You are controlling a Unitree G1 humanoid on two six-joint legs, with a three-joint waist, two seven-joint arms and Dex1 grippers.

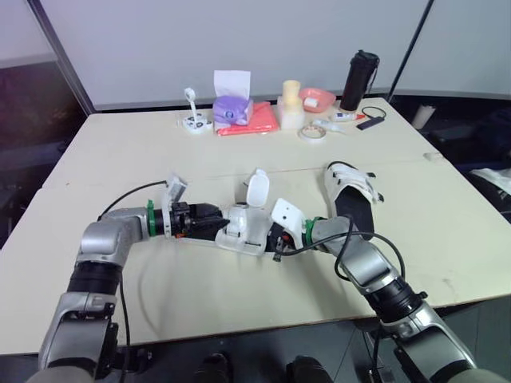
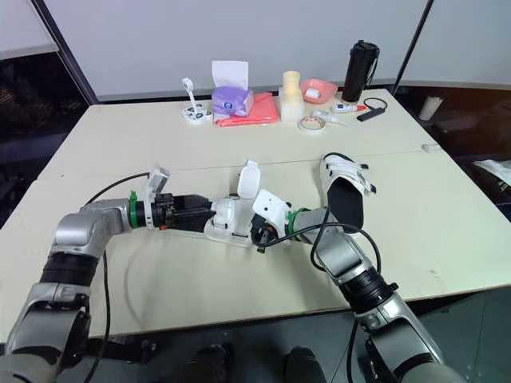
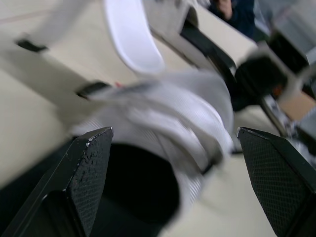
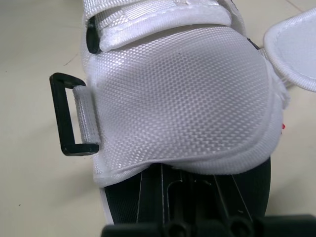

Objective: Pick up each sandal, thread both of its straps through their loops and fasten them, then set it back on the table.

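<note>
Two sandals on the table (image 1: 120, 159), both white webbing over black soles. Sandal one (image 1: 243, 231) sits near centre, between the two claws, lying crosswise on the table. Its upper is a coarse white weave, domed, over a black footbed. One strap (image 1: 256, 189) stands upright on its far side, loose and not threaded. Right wrist view: one black rectangular loop (image 4: 69, 116) hangs off a short white tab at the side of the upper, with nothing passed through it. One strap band (image 4: 158, 19) lies flat across the upper beyond the dome, and a second white flap (image 4: 296, 49) sticks out free at the edge. Left claw (image 3: 174, 130) comes in from the left, released. Its two fingers (image 3: 89, 177) are spread wide to either side of the sandal's end; contact cannot be told. Right claw (image 1: 275, 237) comes in from the right, hard against the sandal's other end; it is clenched. Sandal two (image 1: 351, 195) lies flat to the right and a little farther off, apart from both claws, with white straps across its far part and open black footbed nearer. Along the far edge: one purple tissue box (image 1: 231, 108), one red cloth (image 1: 254, 121), one pink bowl (image 1: 318, 97), one black flask (image 1: 359, 80), one tape roll (image 1: 312, 132).
</note>
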